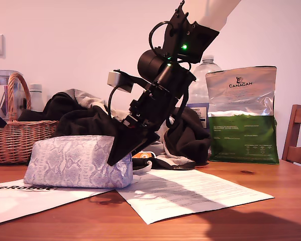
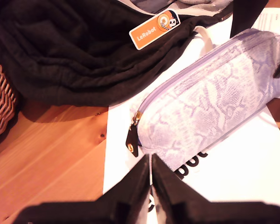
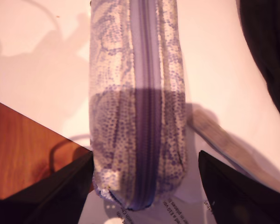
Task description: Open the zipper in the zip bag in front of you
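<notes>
The zip bag [image 1: 75, 160] stands upright on white paper, a lilac-and-white snakeskin pouch. My second gripper [image 1: 121, 153] comes down onto its end at the exterior view's right. In the second wrist view that gripper [image 3: 145, 156] is open, with one finger on each side of the zip bag [image 3: 112, 116]. The zipper [image 3: 144, 93] runs shut along the bag's top. My first gripper [image 2: 150, 156] is shut on nothing. Its tips hang in the air, short of the bag's other end and the small dark pull tab [image 2: 132, 140] where the zipper [image 2: 186, 79] ends.
A wicker basket [image 1: 15, 135] and a heap of dark clothing [image 1: 85, 120] stand behind the bag. A water bottle [image 1: 203, 85] and a Canagan foil bag [image 1: 243, 115] are at the back right. Printed sheets [image 1: 190, 193] cover the wooden table. An orange LeRobot tag [image 2: 154, 29] lies on the clothing.
</notes>
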### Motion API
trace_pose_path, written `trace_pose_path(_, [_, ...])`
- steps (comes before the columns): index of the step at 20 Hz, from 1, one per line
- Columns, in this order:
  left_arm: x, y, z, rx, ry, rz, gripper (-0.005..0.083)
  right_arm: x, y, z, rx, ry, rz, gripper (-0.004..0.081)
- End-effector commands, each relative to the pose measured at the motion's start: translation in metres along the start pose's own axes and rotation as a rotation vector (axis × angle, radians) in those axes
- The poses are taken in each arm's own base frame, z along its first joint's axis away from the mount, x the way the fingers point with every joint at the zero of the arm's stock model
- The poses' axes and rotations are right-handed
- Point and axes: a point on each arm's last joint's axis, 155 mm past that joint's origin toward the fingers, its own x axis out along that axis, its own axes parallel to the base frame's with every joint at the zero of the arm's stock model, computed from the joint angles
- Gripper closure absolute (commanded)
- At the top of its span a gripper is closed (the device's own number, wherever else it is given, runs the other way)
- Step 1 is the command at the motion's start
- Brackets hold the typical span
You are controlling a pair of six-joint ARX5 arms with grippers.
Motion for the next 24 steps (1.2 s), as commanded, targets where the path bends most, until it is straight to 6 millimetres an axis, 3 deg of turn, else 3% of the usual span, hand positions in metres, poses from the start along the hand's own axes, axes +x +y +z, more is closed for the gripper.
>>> trace_pose_path(1, [-0.001, 0.003, 0.003, 0.002, -0.007, 0.008, 0.0783, 0.006, 0.008, 0.004, -0.018, 0.003, 0.015, 0.0141])
trace_pose_path(3, [-0.001, 0.003, 0.002, 0.002, -0.007, 0.008, 0.0783, 0.008, 0.012, 0.007, -0.026, 0.001, 0.02, 0.0253])
trace_pose_path(6, [-0.001, 0.003, 0.002, 0.002, -0.007, 0.008, 0.0783, 0.006, 0.015, 0.004, -0.019, 0.014, 0.031, 0.053])
trace_pose_path(11, [-0.001, 0.003, 0.002, 0.002, -0.007, 0.008, 0.0783, -0.003, 0.016, 0.011, -0.002, 0.02, 0.044, 0.059])
trace_pose_path(18, [-0.001, 0.006, 0.0, 0.0, 0.008, 0.025, 0.0783, -0.03, 0.029, 0.044, -0.016, -0.069, 0.103, 0.0595])
trace_pose_path(24, [-0.001, 0.003, -0.004, -0.012, 0.022, 0.013, 0.0782, -0.054, 0.038, 0.046, 0.003, -0.066, 0.127, 0.0594])
